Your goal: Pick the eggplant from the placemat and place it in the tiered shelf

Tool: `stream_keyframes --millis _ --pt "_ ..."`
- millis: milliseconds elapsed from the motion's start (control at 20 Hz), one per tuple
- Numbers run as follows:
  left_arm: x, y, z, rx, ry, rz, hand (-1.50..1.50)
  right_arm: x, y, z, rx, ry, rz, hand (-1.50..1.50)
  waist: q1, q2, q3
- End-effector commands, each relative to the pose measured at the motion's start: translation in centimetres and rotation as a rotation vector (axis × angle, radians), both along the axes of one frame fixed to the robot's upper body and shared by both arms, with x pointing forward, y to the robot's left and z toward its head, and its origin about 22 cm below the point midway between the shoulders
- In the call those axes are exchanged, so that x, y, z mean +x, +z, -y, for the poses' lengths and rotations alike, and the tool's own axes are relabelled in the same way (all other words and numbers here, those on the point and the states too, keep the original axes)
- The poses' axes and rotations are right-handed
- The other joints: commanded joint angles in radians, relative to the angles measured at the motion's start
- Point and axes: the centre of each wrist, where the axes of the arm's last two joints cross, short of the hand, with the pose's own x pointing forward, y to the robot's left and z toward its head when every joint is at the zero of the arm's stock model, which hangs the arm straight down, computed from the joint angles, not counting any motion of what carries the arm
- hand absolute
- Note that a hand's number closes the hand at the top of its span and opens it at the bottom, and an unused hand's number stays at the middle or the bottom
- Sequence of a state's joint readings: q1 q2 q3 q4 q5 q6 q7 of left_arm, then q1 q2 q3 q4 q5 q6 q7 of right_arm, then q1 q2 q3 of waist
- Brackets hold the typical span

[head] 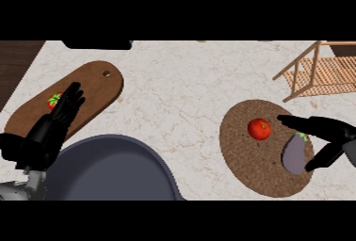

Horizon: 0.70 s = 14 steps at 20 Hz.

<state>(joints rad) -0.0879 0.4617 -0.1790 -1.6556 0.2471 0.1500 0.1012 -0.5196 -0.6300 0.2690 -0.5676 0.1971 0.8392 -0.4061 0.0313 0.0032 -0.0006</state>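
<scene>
A dark purple eggplant [296,154] with a green stem lies on the right half of a round brown placemat [259,164]. A red tomato [259,128] sits on the same mat, just left of the eggplant's stem end. My right hand [327,136] comes in from the right edge, open, with the fingers above the eggplant's stem end and the thumb along its right side; whether it touches is unclear. The wooden tiered shelf [321,71] stands at the upper right. My left hand [64,107] rests open over the wooden board at the left.
A brown wooden cutting board [97,89] lies at the left with a small red fruit [53,100] half hidden by my left hand. A large dark grey rounded shape [115,169] fills the lower middle. A black object [97,44] sits at the counter's far edge.
</scene>
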Motion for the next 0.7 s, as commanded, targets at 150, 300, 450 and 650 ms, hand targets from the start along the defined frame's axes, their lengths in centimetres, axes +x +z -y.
stream_keyframes --millis 150,300,450,650 --pt "0.2 1.1 -1.8 -0.022 0.006 0.011 0.0 -1.4 -2.8 -1.0 0.213 0.11 -0.11 -1.5 0.003 0.005 0.004" --pt "0.8 0.0 -0.9 -0.009 0.019 -0.004 0.0 -1.0 -3.1 -2.0 0.217 0.117 -0.104 -1.5 -0.004 0.011 0.004" --pt "0.3 -0.2 -0.2 -0.019 0.002 -0.013 0.0 -1.5 -3.8 -2.2 0.23 0.1 -0.102 -1.5 -0.001 0.011 0.005" --pt "0.3 0.0 -0.3 -0.017 0.012 -0.003 0.0 -1.4 -4.8 -4.1 0.222 0.117 -0.114 -1.5 0.002 0.009 0.004"
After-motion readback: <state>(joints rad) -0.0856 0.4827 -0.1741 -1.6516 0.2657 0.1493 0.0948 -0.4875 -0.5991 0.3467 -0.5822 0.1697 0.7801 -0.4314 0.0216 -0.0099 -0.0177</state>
